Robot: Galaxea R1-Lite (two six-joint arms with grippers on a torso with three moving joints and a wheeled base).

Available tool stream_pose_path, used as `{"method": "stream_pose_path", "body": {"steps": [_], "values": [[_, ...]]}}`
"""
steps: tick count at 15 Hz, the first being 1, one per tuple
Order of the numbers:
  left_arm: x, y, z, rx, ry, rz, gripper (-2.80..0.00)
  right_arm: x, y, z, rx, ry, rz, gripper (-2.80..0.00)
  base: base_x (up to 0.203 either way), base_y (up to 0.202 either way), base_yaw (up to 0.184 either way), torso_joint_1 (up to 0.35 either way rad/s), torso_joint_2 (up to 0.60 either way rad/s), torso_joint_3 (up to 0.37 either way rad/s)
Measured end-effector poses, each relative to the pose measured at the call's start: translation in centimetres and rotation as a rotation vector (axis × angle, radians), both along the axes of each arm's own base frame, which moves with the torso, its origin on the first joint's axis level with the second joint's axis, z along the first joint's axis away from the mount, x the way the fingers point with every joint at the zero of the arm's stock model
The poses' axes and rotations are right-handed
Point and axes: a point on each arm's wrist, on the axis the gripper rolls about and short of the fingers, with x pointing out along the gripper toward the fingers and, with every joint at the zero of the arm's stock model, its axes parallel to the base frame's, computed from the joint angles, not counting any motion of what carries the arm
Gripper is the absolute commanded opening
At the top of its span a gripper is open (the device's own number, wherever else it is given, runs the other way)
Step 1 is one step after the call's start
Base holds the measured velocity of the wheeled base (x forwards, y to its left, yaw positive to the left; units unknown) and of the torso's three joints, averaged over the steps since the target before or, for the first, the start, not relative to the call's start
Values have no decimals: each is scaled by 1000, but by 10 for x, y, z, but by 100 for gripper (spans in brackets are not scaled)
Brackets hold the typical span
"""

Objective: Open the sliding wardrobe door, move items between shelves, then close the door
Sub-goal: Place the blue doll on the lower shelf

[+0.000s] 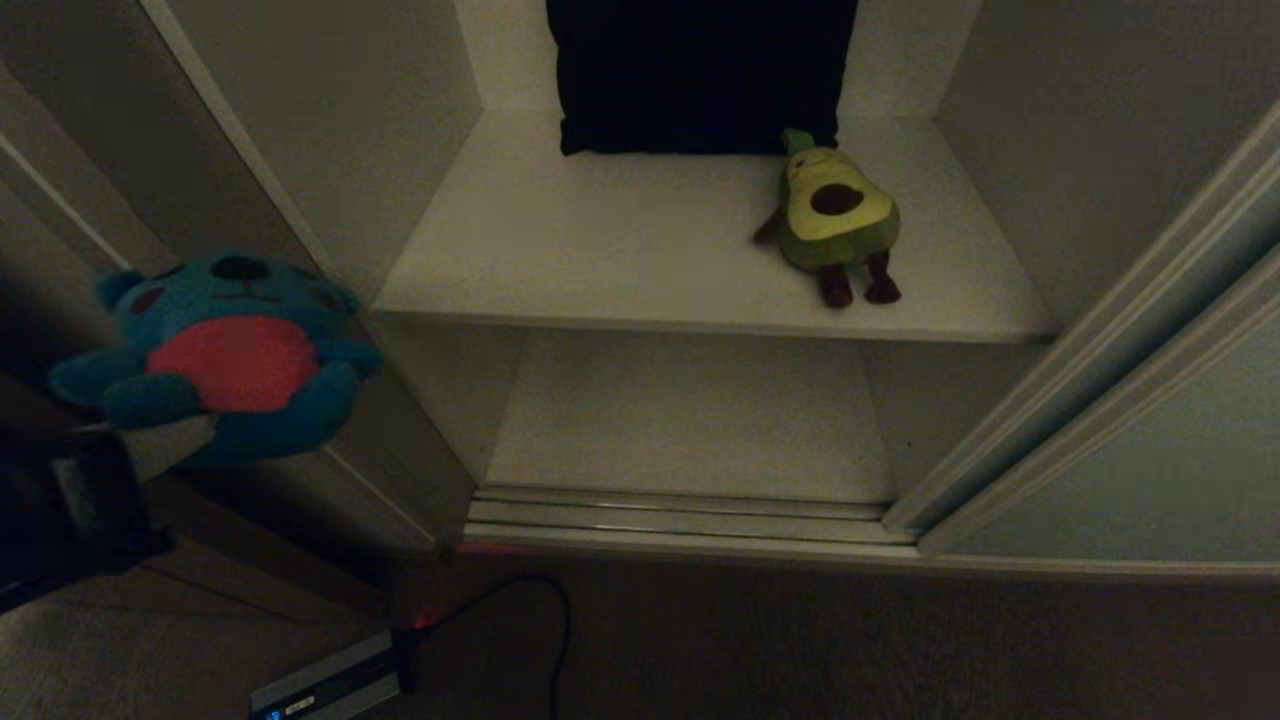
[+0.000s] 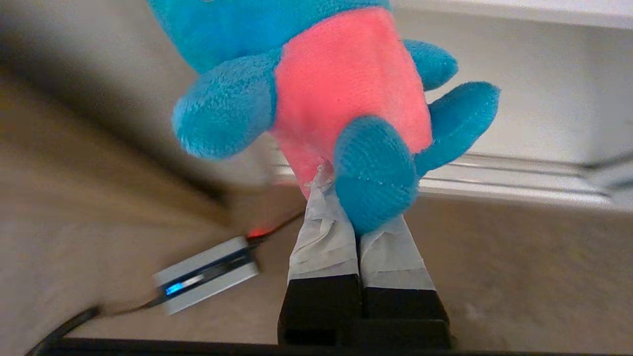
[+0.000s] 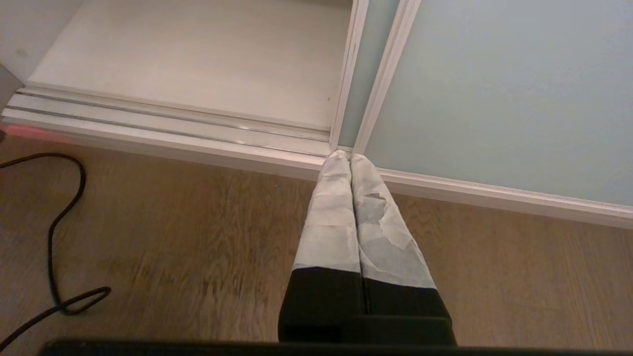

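The teal monster [image 1: 225, 350] with its red-pink belly hangs in the air at the left, outside the wardrobe opening. My left gripper [image 2: 346, 207] is shut on its lower body, the taped fingers [image 2: 324, 237] pinching the plush [image 2: 346, 89]. The green avocado [image 1: 835, 215] lies on the upper shelf [image 1: 600, 250], right of centre. The lower shelf [image 1: 690, 420] is bare. The sliding wardrobe door [image 1: 1150, 450] stands slid to the right, leaving the opening free. My right gripper [image 3: 350, 157] is shut and empty, low over the wooden floor by the door's [image 3: 494, 89] edge.
A dark cushion stands at the back of the upper shelf. The ribbed floor track [image 1: 680, 515] runs along the opening's foot. On the floor to the left lies a grey box [image 1: 330, 685] with a black cable [image 3: 54, 237]. The wardrobe's side board [image 1: 330, 150] stands right behind the monster.
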Motion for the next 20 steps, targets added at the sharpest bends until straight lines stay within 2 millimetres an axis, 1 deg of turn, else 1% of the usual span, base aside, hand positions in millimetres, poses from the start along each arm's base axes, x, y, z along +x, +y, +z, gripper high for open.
{"method": "stream_pose_path", "body": {"steps": [3, 5, 8, 10, 12, 15, 20], "values": [[-35, 26, -23, 17, -40, 103, -280, 0, 0, 0, 0, 0, -1, -280, 0, 0, 0, 0, 0, 0], [-58, 38, -41, 37, -71, 170, -280, 0, 0, 0, 1, 0, 0, -280, 0, 0, 0, 0, 0, 0], [-87, 47, -74, 73, -102, 250, -280, 0, 0, 0, 0, 0, 0, -280, 0, 0, 0, 0, 0, 0], [-98, 49, -100, 94, -95, 312, -280, 0, 0, 0, 0, 0, 0, -280, 0, 0, 0, 0, 0, 0], [-106, 49, -115, 121, -103, 373, -280, 0, 0, 0, 0, 0, 0, -280, 0, 0, 0, 0, 0, 0], [-112, 47, -133, 184, -111, 346, -280, 0, 0, 0, 0, 0, 0, -280, 0, 0, 0, 0, 0, 0], [-120, 40, -180, 152, -97, 48, -280, 0, 0, 0, 0, 0, 0, -280, 0, 0, 0, 0, 0, 0]]}}
